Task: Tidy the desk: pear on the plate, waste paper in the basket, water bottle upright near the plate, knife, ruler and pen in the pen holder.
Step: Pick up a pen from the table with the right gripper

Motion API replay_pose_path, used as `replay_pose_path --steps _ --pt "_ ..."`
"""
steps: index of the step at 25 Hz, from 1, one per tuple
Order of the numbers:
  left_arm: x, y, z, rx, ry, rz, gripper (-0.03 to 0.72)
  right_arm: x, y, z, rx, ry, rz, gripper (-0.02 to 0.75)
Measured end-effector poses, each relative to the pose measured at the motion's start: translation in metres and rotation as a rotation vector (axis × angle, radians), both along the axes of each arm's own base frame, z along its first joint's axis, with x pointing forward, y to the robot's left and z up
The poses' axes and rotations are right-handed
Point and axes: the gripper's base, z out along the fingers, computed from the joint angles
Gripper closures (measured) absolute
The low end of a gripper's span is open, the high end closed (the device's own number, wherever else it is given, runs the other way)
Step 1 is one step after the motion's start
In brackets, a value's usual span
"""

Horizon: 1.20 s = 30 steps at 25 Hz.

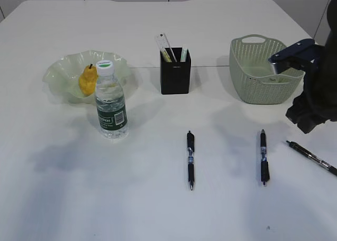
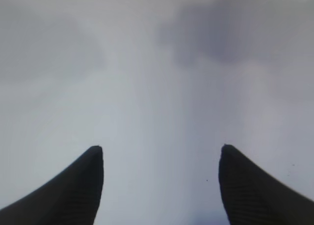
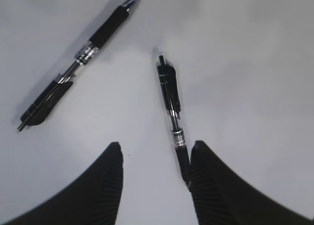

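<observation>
The pear (image 1: 87, 80) lies on the pale-green plate (image 1: 60, 72) at the left. In front of the plate the water bottle (image 1: 111, 108) stands upright. The black pen holder (image 1: 175, 72) holds the clear ruler (image 1: 164, 43) and a pale green-white item. Three black pens lie on the table: one in the middle (image 1: 190, 159), one further right (image 1: 263, 157), one at the far right (image 1: 311, 157). My right gripper (image 3: 157, 145) hangs open over that far-right pen (image 3: 172, 104), whose lower end lies just inside the right finger (image 3: 216, 185). My left gripper (image 2: 160, 147) is open over bare table. I cannot make out the waste paper or the knife.
The sage-green basket (image 1: 247, 67) stands at the back right, partly behind my right arm (image 1: 316, 93). The second pen (image 3: 78, 60) lies up and to the left in the right wrist view. The left arm does not show in the exterior view.
</observation>
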Motion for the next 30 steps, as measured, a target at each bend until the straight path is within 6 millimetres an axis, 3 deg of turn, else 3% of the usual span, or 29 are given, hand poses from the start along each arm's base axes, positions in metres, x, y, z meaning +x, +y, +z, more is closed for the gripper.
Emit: replay_pose_path --steps 8,17,30 --pt "0.000 0.000 0.000 0.000 0.000 0.000 0.167 0.015 -0.029 -0.031 0.096 0.065 0.062 0.403" --pt "-0.001 0.000 0.000 0.000 0.006 0.000 0.167 0.023 -0.026 -0.075 0.120 0.177 0.129 0.403" --pt "-0.001 0.000 0.000 0.000 0.006 0.000 0.167 0.031 -0.029 -0.079 0.072 0.119 0.234 0.404"
